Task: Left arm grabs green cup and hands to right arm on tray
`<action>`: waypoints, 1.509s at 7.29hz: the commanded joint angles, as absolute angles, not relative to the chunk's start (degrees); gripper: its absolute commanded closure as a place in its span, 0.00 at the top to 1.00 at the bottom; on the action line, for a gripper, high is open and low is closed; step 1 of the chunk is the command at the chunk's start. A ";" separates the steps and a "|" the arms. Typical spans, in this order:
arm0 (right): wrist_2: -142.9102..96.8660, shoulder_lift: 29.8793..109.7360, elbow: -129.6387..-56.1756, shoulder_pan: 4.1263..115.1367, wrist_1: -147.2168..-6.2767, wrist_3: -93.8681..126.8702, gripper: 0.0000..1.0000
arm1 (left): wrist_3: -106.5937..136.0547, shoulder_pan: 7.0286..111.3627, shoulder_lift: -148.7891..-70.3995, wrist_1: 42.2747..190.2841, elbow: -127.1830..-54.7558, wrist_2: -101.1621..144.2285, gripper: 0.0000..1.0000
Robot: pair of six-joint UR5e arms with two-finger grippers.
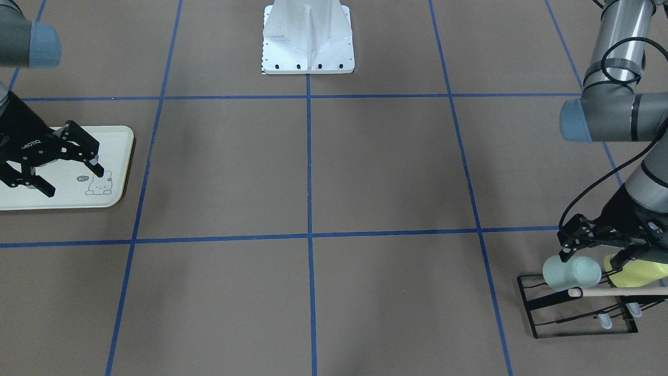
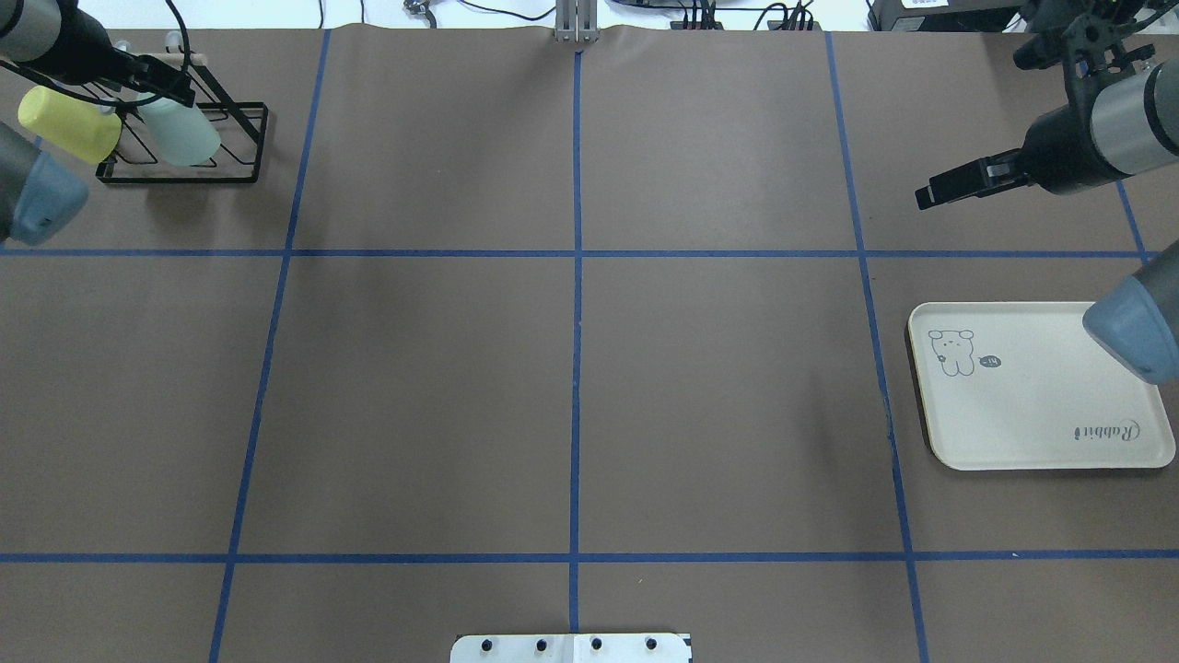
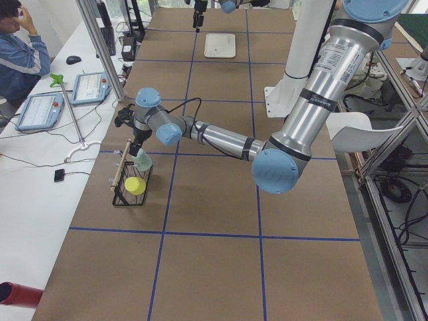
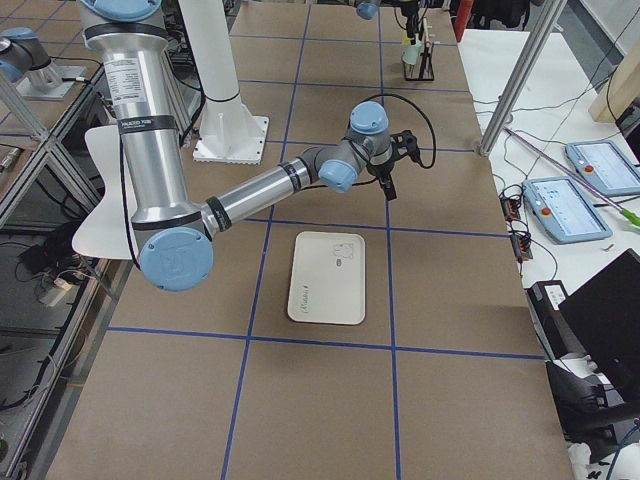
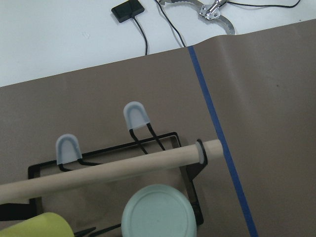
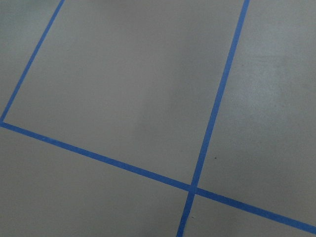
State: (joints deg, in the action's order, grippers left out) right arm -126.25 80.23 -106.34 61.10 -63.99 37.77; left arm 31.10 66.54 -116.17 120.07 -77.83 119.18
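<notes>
While the green cup (image 1: 571, 272) stands upside down on the black wire rack (image 1: 543, 313) at the far corner on the robot's left, just beside a yellow-green cup (image 1: 639, 271), we note the left gripper (image 1: 592, 258) poised over it with jaws spread. One finger sits toward each flank, and contact is not confirmable. We find the right gripper (image 1: 72, 179) with fingers wide apart, hanging in the air near the tray (image 2: 1032, 414), which lies flat on the table's right side.
</notes>
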 commanded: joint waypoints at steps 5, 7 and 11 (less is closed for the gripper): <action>-126.12 80.16 -106.08 61.00 -63.98 37.88 1.00 | 30.76 64.86 -116.98 119.89 -74.53 118.21 1.00; -126.12 80.16 -106.08 61.00 -63.98 37.88 1.00 | 30.76 64.78 -117.07 119.97 -74.09 116.56 1.00; -126.21 80.07 -106.17 61.00 -63.98 37.88 1.00 | 30.76 64.78 -117.42 120.15 -73.74 116.01 0.73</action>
